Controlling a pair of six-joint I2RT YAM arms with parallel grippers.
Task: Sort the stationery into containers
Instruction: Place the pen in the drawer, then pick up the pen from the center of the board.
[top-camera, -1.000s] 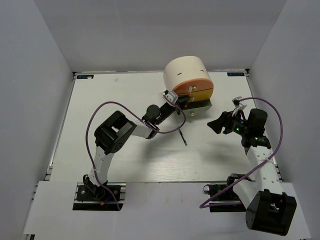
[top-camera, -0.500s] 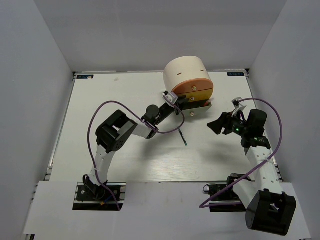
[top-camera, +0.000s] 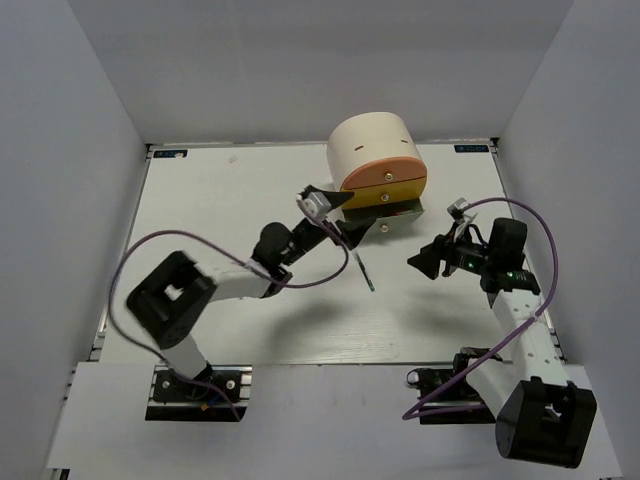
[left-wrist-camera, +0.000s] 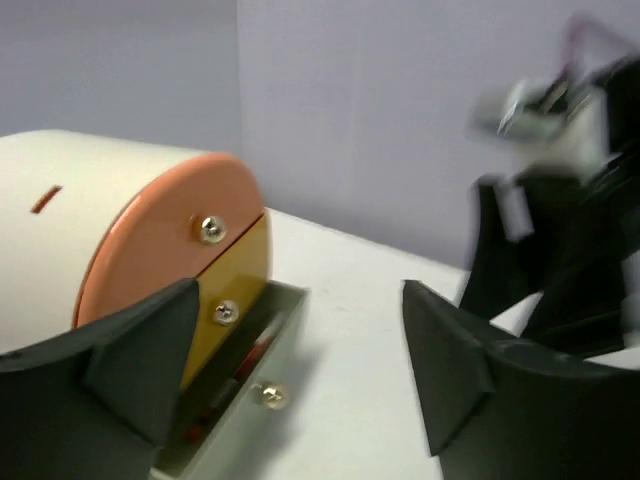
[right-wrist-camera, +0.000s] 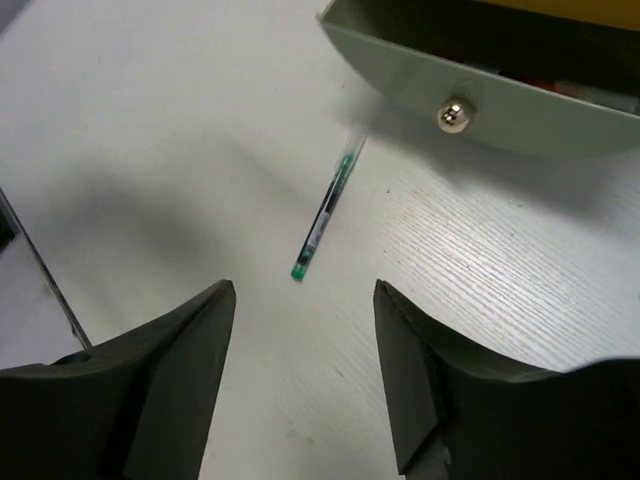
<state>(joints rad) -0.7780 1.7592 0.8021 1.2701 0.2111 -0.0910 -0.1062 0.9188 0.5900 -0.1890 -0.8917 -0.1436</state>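
The cream half-cylinder desk unit (top-camera: 368, 143) stands at the back of the table with pink (top-camera: 382, 171) and yellow (top-camera: 388, 189) fronts shut. Its pale green drawer (top-camera: 392, 211) is pulled out, and in the left wrist view red stationery (left-wrist-camera: 243, 362) lies inside this drawer (left-wrist-camera: 232, 420). My left gripper (top-camera: 336, 214) hangs open and empty just left of the drawer. A thin green pen (top-camera: 364, 268) lies on the table in front of the unit. My right gripper (top-camera: 424, 261) is open and empty to the right of the pen (right-wrist-camera: 325, 214), above bare table.
Grey walls close in the white table (top-camera: 220, 200) on three sides. In the right wrist view the green drawer front (right-wrist-camera: 520, 128) with its knob (right-wrist-camera: 453, 115) sits just beyond the pen. The right arm (left-wrist-camera: 560, 210) shows blurred in the left wrist view.
My left gripper has opened and drawn back from the drawer toward the left, its elbow swinging down and left. The right gripper has edged slightly left toward the pen.
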